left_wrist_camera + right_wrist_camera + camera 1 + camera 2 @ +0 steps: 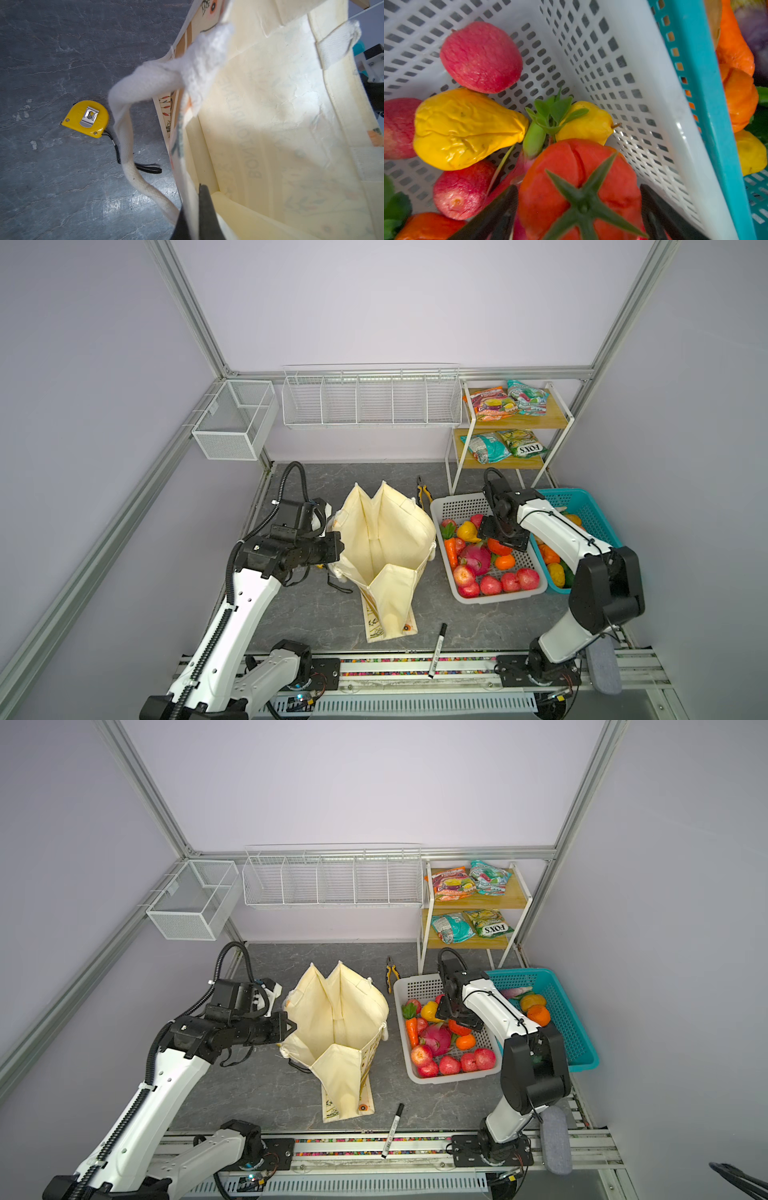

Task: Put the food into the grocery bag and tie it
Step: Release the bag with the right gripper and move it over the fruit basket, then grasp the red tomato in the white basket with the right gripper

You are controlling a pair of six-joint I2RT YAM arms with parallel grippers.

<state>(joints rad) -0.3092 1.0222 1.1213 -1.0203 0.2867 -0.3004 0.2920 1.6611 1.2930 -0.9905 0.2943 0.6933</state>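
Note:
The grocery bag (386,539) (336,1019), a cream tote, stands open on the grey table. My left gripper (338,549) (192,199) is shut on the bag's left rim (188,187), with a white rope handle (128,124) hanging beside it. My right gripper (457,1021) (578,188) reaches down into the white basket (457,506) and is open, one finger on each side of the red-orange tomato (560,166). A yellow pear (463,128) and red fruits lie just beyond the tomato. An orange (505,562) lies nearby. The orange-purple snack packet (492,404) lies on the top shelf.
A yellow tape measure (86,118) lies left of the bag, under my left arm. Yellow-handled pliers (424,493) lie behind the bag, and a black marker (437,649) lies at the front edge. A teal basket (582,506) with produce adjoins the white one. Wire baskets (370,400) hang on the back wall.

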